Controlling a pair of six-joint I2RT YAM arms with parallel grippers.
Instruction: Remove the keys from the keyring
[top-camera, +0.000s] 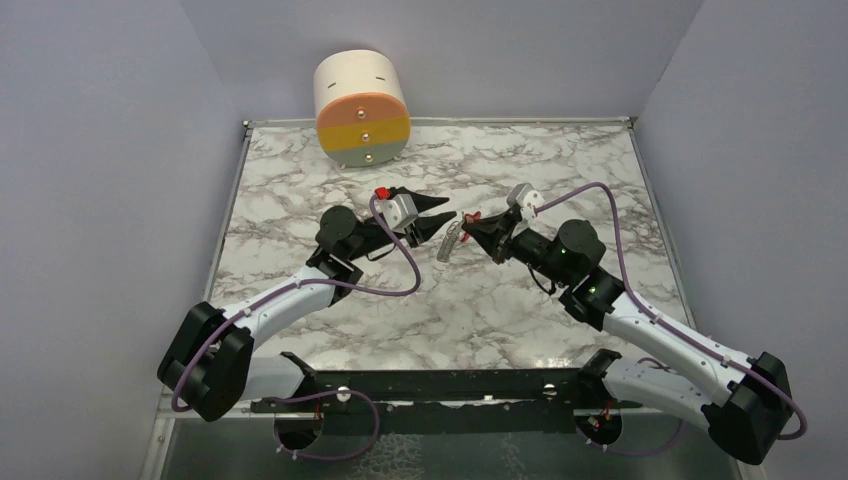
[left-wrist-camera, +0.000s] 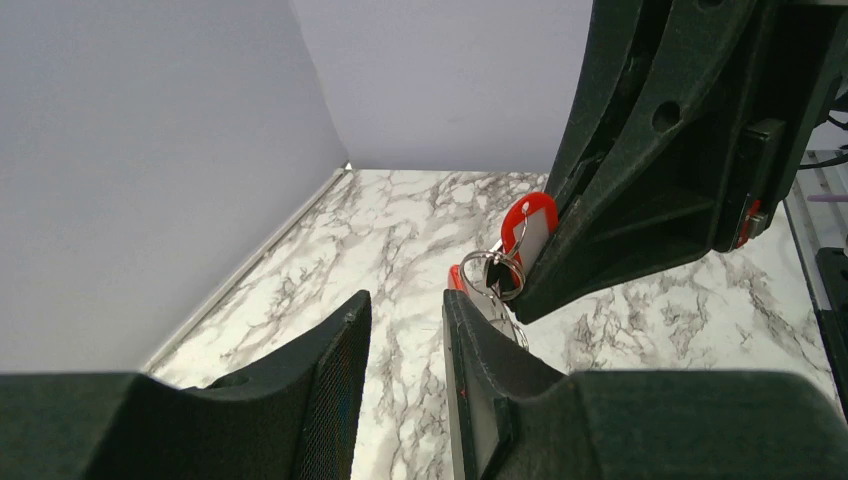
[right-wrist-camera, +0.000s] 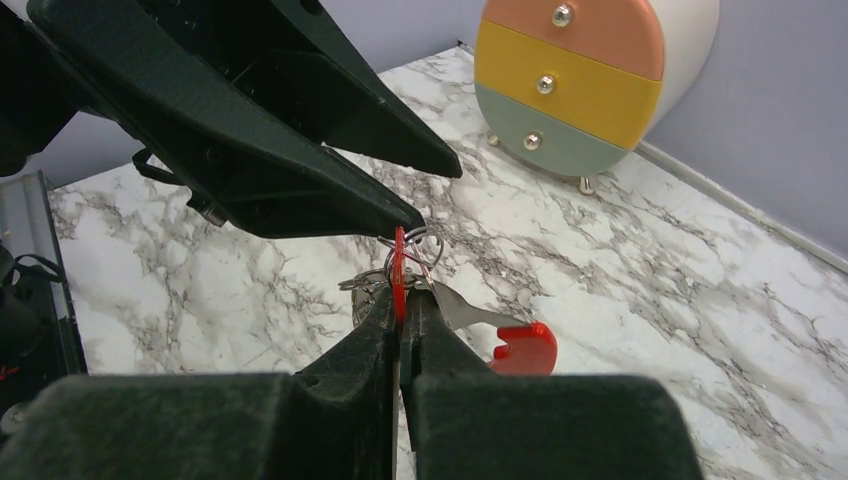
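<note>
Left of centre in the top view, the left claw (top-camera: 443, 208) stands parted with nothing between its fingers, its tips just beside the keyring (left-wrist-camera: 500, 272). The keyring hangs over the marble desk (top-camera: 480, 310), a silver key (top-camera: 450, 242) below it. Right of centre, the right claw (top-camera: 472, 226) is clamped on the red tag (right-wrist-camera: 398, 262).

Top cam sits high behind the near edge of the table (top-camera: 300, 180), looking down & fwd to the far edge. Wrist cams sit low, v. close (facing each other across mid-table); all three views share the red tag (left-wrist-camera: 530, 225).
</note>
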